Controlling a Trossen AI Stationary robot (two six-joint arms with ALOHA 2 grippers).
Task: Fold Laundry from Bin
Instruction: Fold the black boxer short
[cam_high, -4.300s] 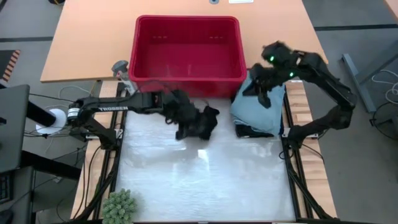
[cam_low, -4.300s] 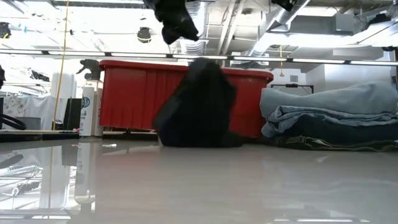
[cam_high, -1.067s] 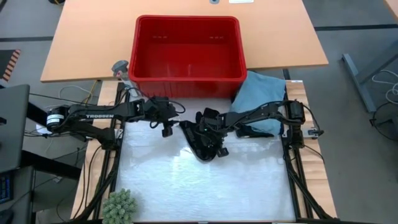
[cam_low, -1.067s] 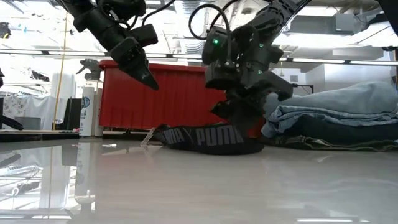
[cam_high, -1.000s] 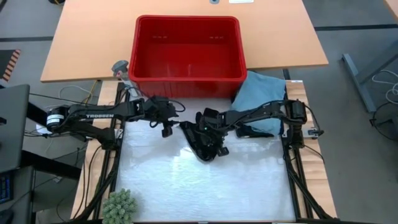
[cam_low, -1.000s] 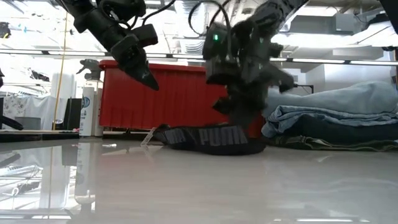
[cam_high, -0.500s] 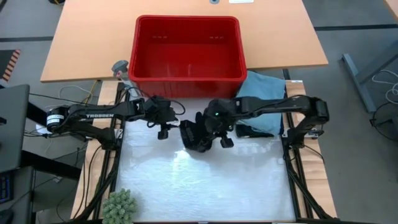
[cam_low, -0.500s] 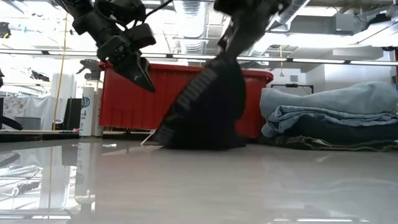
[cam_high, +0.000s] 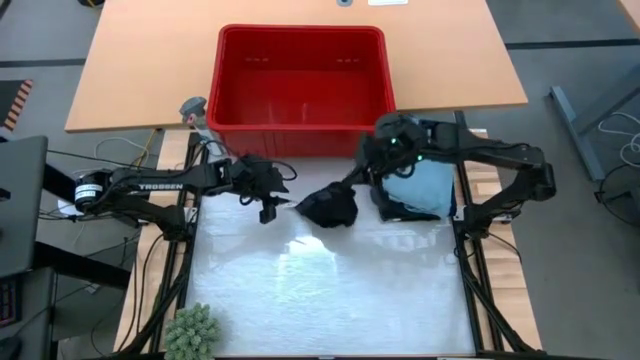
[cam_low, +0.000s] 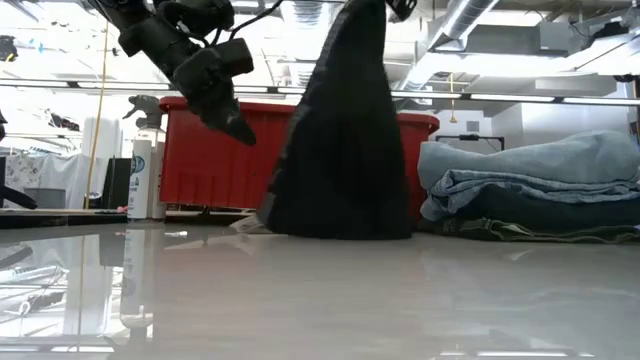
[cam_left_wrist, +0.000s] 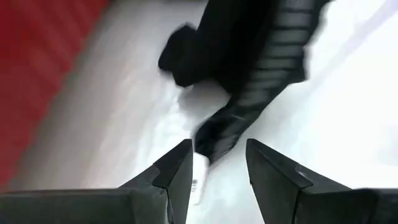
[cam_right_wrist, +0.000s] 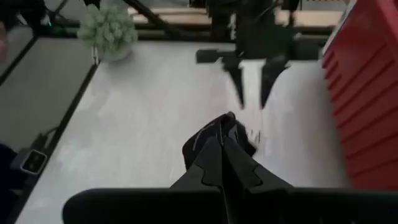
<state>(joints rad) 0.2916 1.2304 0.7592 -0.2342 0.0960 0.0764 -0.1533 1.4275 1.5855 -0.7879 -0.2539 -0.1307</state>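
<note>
Right gripper (cam_right_wrist: 222, 146) is up off the table in front of the red bin (cam_high: 300, 125), arm reaching in from the right side over the folded stack (cam_high: 425, 188). Fingers pinched tight on a black garment (cam_low: 340, 140), which hangs as a tall cone in low view w/ its bottom edge resting on the table (cam_high: 330, 300). Grip point itself is cut off at the top of low view; right wrist view shows the closed fingertips w/ dark cloth bunched below.

Left gripper (cam_left_wrist: 217, 168) sits low just left of the garment, arm stretched out flat across the table's left edge, tips aimed at the cloth. Jaws partly apart, nothing between them; a pale tag (cam_left_wrist: 199, 177) shows in the gap.

Bin interior looks bare in high view. Stack is pale blue on top w/ darker layers under, partly hidden by the right arm
</note>
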